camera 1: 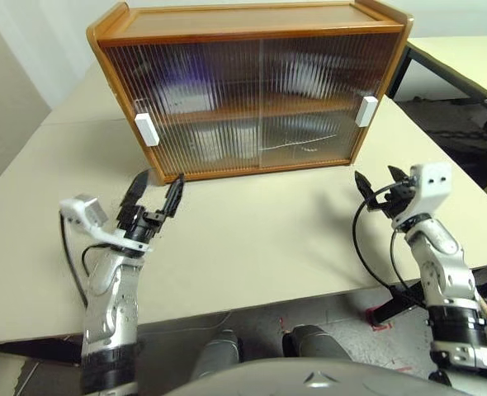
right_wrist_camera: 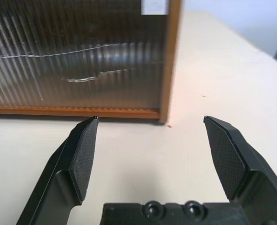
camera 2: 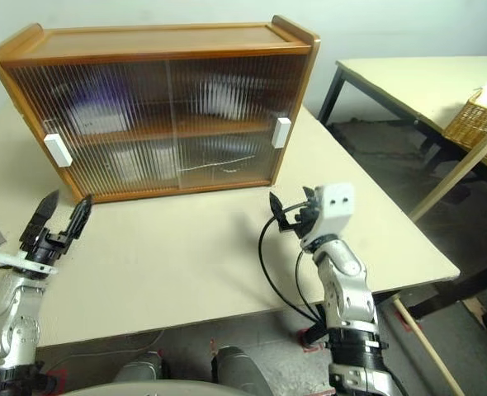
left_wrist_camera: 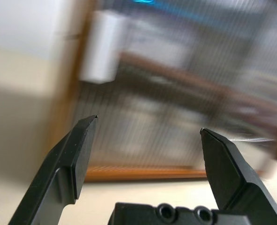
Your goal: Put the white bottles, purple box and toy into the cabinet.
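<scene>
Beyond both grippers, far across the table: cabinet, doors shut. Left gripper nearer, wide open, empty. Right gripper wide open, empty.

Head views look down on the cabinet; wrist views face it close.

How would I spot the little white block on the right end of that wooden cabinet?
Find the wide orange-brown wooden cabinet at the back of the pale table. Its front is two ribbed translucent sliding doors. The white block handle sits at the right door's outer edge, at about mid-height; its twin sits at the left end.
</scene>
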You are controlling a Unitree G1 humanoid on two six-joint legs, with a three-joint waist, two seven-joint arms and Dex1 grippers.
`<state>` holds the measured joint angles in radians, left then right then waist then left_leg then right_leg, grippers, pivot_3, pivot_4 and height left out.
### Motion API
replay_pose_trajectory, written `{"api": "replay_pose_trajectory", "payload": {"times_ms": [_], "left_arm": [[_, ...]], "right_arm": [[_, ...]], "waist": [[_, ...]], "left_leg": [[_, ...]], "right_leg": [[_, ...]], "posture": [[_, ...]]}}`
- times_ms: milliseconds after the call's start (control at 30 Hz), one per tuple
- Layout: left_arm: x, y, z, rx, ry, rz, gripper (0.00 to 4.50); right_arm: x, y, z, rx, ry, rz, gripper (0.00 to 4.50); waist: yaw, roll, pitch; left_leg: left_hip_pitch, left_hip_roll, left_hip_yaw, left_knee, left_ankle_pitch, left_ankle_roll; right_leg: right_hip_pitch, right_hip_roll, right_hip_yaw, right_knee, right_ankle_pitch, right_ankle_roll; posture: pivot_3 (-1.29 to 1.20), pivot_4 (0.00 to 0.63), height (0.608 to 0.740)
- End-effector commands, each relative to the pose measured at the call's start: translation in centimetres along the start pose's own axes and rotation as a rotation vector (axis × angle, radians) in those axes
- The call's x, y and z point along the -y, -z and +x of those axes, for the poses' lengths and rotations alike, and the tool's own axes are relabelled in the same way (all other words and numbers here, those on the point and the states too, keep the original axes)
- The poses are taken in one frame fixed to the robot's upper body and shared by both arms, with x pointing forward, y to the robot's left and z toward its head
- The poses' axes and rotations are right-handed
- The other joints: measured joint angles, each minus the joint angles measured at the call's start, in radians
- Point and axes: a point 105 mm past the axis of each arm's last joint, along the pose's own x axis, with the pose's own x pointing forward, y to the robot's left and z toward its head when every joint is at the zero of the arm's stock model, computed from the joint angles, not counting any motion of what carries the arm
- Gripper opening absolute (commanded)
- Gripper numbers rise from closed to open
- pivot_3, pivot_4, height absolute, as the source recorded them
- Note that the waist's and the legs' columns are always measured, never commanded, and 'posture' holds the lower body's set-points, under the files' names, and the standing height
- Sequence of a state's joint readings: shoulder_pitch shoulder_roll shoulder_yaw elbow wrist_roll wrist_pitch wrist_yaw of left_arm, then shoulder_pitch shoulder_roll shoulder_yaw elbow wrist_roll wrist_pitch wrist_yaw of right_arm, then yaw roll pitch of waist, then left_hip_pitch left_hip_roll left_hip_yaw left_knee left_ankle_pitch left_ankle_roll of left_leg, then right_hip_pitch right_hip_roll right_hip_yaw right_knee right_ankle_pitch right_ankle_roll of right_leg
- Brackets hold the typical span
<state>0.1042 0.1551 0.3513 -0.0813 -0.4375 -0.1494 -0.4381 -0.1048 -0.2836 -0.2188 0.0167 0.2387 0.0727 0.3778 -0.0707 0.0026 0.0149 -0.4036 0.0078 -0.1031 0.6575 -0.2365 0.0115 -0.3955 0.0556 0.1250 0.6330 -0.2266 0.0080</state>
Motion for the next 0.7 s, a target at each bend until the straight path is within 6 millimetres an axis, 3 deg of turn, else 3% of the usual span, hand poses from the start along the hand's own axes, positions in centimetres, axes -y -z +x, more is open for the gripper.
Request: {"api": "replay_pose_trajectory", "payload": {"times_ms": [33,100,367,700], "left_arm": [[-1.5,0.6,-2.3,-0.019,-0.161,0.125,4.50],[-1.4,0.6,-3.1,-0.021,-0.203,0.151,4.50],[-0.3,0.7,-5.2,-0.039,-0.210,0.166,4.50],[-0.9,1.0,-5.8,-0.068,-0.194,0.178,4.50]], "right_arm": [[-0.3,0.1,-1.1,0.024,0.024,-0.016,4.48],[-0.5,0.3,-1.5,0.026,0.028,-0.023,4.48],[0.0,1.7,-2.2,0.009,0.059,-0.026,4.48],[0.6,3.7,-2.5,0.002,0.052,-0.003,4.48]], "waist": [[-0.004,-0.001,0.001],[-0.005,-0.003,0.004],[-0.003,-0.006,0.009],[0.003,-0.004,0.012]], "left_leg": [[0.002,0.000,0.000,0.000,-0.001,-0.001],[0.004,-0.001,-0.001,0.000,-0.009,-0.014],[0.005,-0.001,-0.002,0.000,-0.012,-0.018],[0.004,-0.001,-0.002,0.000,-0.018,-0.021]], "right_leg": [[0.001,0.000,0.000,0.000,-0.001,0.000],[0.000,0.000,0.000,0.000,-0.002,0.000],[0.000,-0.001,0.000,-0.001,-0.003,0.000],[-0.001,-0.001,0.000,-0.001,-0.008,-0.001]], "posture": [[-0.10,0.040,0.740],[-0.10,0.044,0.740],[-0.08,0.043,0.740],[-0.09,0.031,0.740]]}}
